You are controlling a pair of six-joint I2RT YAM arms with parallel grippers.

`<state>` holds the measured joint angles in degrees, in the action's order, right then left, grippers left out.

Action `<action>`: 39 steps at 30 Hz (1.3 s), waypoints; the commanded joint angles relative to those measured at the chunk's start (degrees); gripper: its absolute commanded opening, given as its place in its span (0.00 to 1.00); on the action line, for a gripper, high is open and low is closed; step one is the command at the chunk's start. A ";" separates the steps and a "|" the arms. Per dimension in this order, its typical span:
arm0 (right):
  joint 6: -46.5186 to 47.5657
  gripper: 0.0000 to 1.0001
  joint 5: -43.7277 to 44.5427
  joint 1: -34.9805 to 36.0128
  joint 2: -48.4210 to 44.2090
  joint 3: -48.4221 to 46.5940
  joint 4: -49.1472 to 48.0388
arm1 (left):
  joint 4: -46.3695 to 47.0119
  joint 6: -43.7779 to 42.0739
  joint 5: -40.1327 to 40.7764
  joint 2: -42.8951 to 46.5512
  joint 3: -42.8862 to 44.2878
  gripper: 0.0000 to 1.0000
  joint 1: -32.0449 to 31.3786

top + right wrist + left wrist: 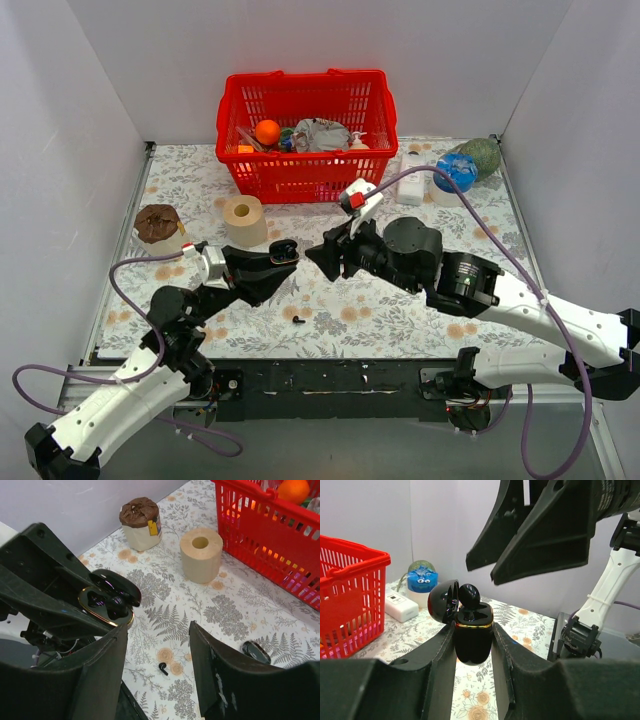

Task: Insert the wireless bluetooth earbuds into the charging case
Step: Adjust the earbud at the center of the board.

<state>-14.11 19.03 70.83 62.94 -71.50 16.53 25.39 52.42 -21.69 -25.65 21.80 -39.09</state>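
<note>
My left gripper (283, 254) is shut on the charging case (474, 637), a glossy black oval with a gold rim, held upright above the table with its lid swung open. One earbud (469, 595) sits in the case with its round head sticking up above the rim. The case (107, 602) also shows in the right wrist view, just left of my right gripper (157, 635). That gripper is open and holds nothing; it hangs close above and beside the case (284, 250). A second earbud (163, 668) lies on the floral cloth below, near the front edge (298, 320).
A tan tape roll (243, 220) and a brown-lidded jar (158, 225) stand toward the left, in front of the red basket (305, 135) at the back. A white box (410, 188), a blue-topped container (456, 172) and a green ball (482, 155) sit back right. A small dark glossy object (256, 651) lies under the right arm.
</note>
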 commanded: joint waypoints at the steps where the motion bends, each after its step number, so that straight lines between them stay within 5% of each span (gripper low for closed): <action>1: 2.94 0.61 0.48 0.10 -0.44 -4.61 -1.51 | 2.39 1.10 -0.90 -0.54 2.63 0.00 0.16; 13: 2.86 0.59 7.25 0.01 -14.50 13.57 -9.41 | -3.67 2.16 4.90 6.30 2.19 0.00 0.16; 17: -0.12 0.49 6.90 -0.08 -15.31 21.65 -7.50 | -4.82 2.94 6.22 9.56 0.70 0.00 0.16; 22: -3.64 0.02 0.32 -0.16 -3.10 26.67 -8.35 | -5.34 2.42 6.66 11.24 0.26 0.00 0.16; 30: -1.54 0.01 -5.49 -1.39 19.38 25.19 -19.61 | -8.51 -1.62 6.40 10.27 2.54 0.00 0.16; 39: -1.80 0.01 -12.43 -5.52 30.66 22.46 -26.46 | -8.51 -1.54 5.70 11.59 1.49 0.00 0.07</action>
<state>-16.14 10.28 66.54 91.66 -45.98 -3.20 17.08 51.81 -15.90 -14.72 22.83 -39.11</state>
